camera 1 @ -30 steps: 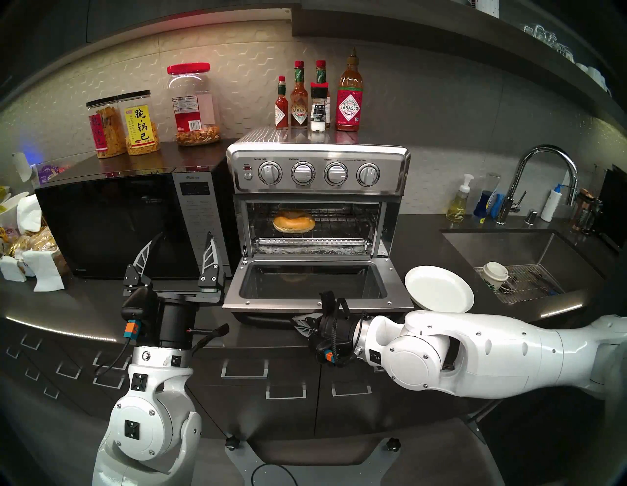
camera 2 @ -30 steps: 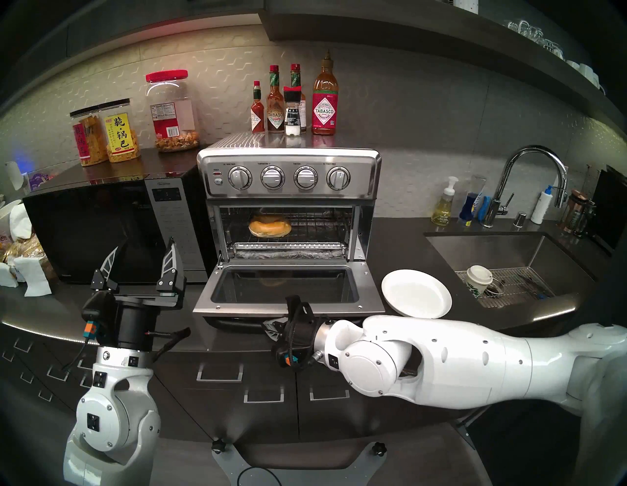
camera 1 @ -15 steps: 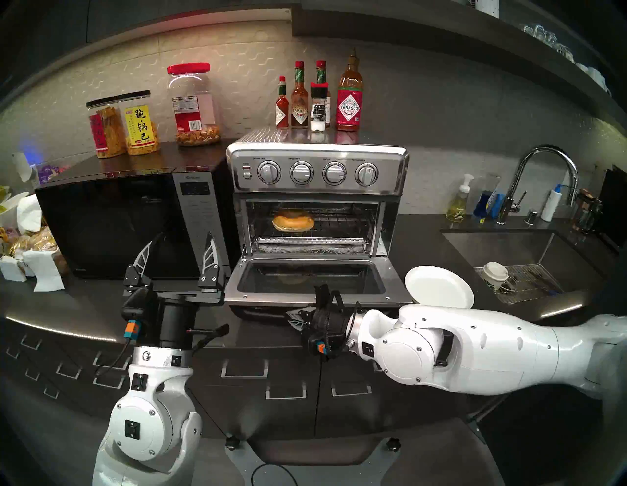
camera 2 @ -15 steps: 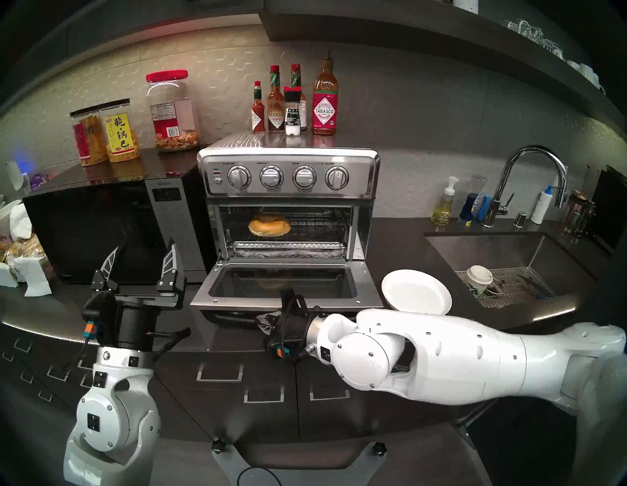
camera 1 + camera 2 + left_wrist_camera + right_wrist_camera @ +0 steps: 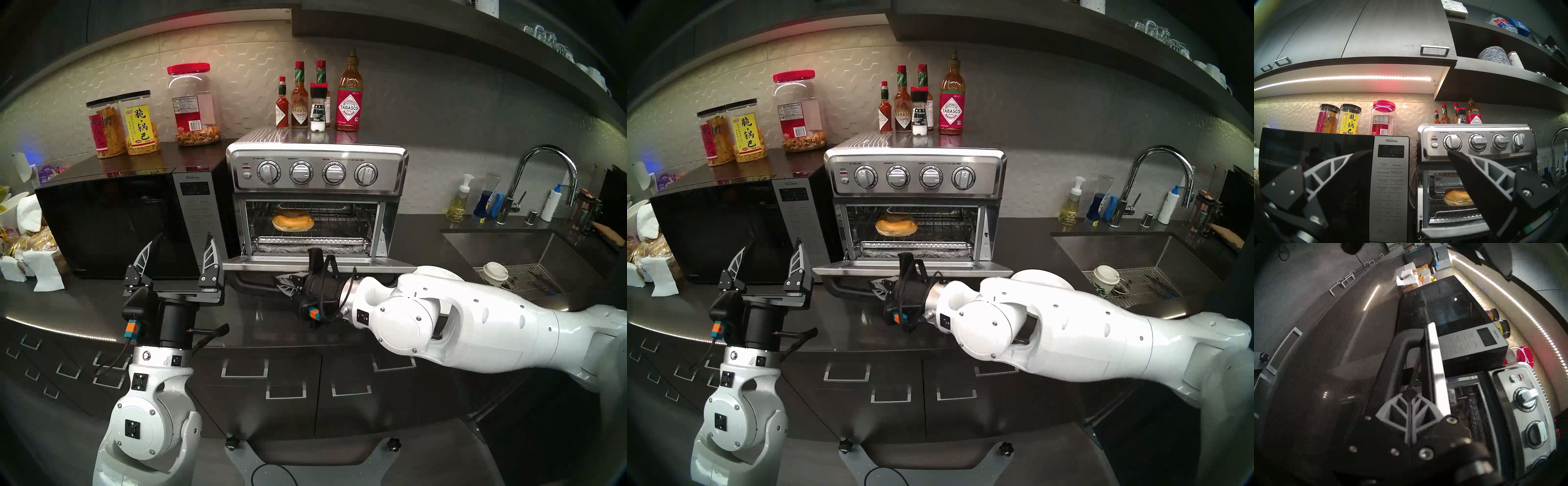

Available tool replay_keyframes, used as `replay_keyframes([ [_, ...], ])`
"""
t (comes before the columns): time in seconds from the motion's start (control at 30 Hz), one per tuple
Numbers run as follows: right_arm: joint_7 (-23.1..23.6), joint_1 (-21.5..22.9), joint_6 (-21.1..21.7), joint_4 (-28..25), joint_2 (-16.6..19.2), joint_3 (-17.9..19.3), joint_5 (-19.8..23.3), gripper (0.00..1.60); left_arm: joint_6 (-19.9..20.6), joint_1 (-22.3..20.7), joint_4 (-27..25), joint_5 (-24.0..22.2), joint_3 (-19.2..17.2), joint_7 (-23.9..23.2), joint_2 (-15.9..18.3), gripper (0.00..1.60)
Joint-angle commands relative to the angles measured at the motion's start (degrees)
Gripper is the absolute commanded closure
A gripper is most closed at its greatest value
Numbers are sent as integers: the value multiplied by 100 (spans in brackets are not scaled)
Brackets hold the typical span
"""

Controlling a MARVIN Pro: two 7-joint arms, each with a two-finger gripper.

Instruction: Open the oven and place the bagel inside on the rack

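Oven door (image 5: pixel 319 262) is swinging up from flat-open, now showing edge-on. Right gripper (image 5: pixel 283 284), fingers pressed together, is rising beneath the door by its handle (image 5: pixel 1398 351). Right arm is now covering most of white plate (image 5: pixel 437 271).

Steel, gloss and wire in a dark kitchen
The oven (image 5: pixel 317 169) is brushed steel, the bagel (image 5: pixel 293 220) shiny-crusted on a thin wire rack (image 5: pixel 342 225); the microwave (image 5: pixel 112 220) is glossy black, the counter (image 5: pixel 264 325) smooth and dark.

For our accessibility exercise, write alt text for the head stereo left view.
A bagel lies on the rack inside the oven. The closed right hand is under its partly raised door; the open left hand hovers before the microwave.
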Motion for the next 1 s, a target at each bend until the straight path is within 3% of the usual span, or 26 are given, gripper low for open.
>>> replay_keyframes([
  [0.0, -15, 441, 376, 600, 135, 499, 58, 160, -25, -10, -105, 4, 4, -6, 4, 0],
  [0.4, 894, 921, 295, 814, 159, 800, 296, 160, -25, -16, -98, 4, 4, -6, 3, 0],
  [0.87, 1785, 1491, 441, 1632, -401, 793, 227, 160, -23, 3, -125, 5, 4, -7, 4, 0],
  [0.97, 1994, 1630, 314, 1918, -492, 810, 262, 160, -18, 13, -138, 5, 3, -7, 4, 0],
])
